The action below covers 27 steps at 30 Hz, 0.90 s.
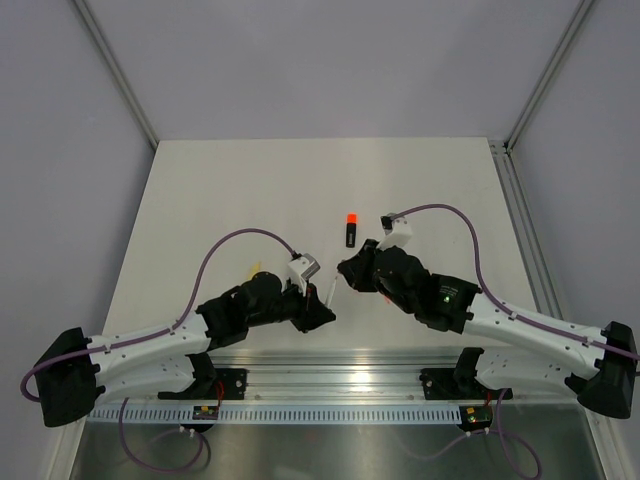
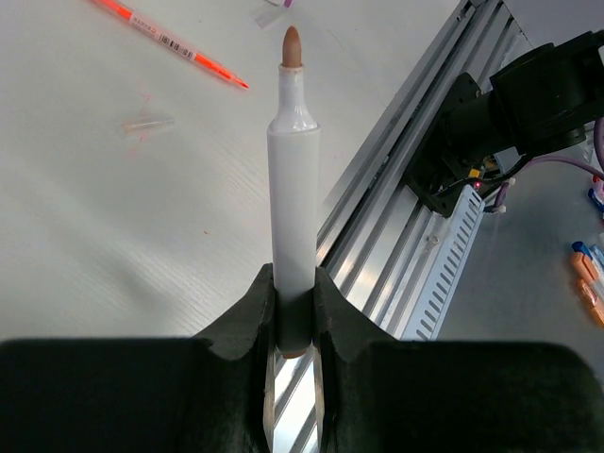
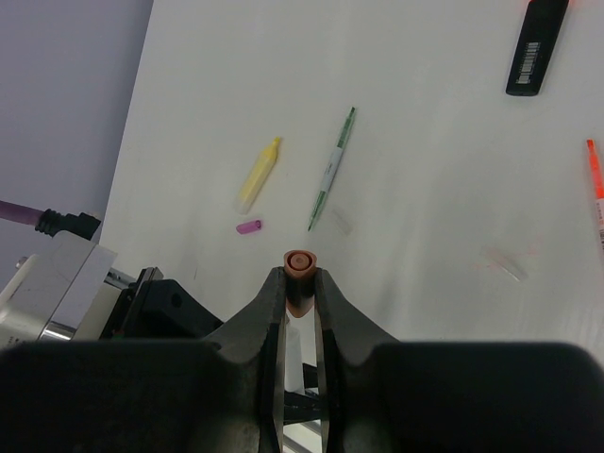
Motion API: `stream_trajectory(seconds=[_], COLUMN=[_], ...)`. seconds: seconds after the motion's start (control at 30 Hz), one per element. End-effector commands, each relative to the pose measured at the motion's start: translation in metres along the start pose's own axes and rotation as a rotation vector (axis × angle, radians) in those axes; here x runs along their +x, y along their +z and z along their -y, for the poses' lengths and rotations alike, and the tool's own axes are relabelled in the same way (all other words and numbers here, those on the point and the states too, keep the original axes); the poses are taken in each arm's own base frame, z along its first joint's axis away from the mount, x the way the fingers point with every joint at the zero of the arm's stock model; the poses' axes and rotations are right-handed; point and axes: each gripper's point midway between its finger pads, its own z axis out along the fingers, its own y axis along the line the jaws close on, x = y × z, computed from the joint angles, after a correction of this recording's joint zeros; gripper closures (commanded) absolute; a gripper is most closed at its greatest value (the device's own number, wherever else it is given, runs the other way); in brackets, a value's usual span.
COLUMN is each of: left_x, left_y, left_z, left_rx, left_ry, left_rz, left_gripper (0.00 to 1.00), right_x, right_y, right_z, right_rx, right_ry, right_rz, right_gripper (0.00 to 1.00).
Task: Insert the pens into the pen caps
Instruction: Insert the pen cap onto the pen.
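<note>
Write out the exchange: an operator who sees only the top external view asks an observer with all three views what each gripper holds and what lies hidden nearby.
Operator: What is in the left gripper?
Observer: The left gripper is shut on a white pen. The pen is uncapped, and its brownish tip points away from the wrist.
Operator: And the right one?
Observer: The right gripper pinches a brownish-maroon cap, with one round end facing the wrist camera.
Operator: Is anything small on the table that I would miss?
Observer: A small purple cap lies near one end of the pale yellow highlighter, not touching it.
</note>
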Motion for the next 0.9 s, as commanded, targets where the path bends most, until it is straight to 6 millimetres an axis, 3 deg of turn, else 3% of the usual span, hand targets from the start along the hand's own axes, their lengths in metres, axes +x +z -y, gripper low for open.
stream_trajectory(seconds=[0.0, 0.43, 0.87], left_x=[-0.029, -0.03, -0.023], left_y=[0.001, 0.003, 0.001], left_z=[0.015, 0.013, 0.007], left_rx=[0.037, 0.021, 0.006], left_ry=[0.046, 0.061, 0.05], left_rz=[0.081, 0.073, 0.064], left_gripper=[1.0, 1.0, 1.0], right_x=[-0.01, -0.002, -0.021], right_y=[0.0, -0.002, -0.007], right_z=[-0.019, -0.017, -0.023], right_rx=[-0.044, -0.039, -0.049], right_ry=[0.007, -0.001, -0.006], right_rz=[0.033, 0.023, 0.077], right_gripper=[1.0, 1.0, 1.0])
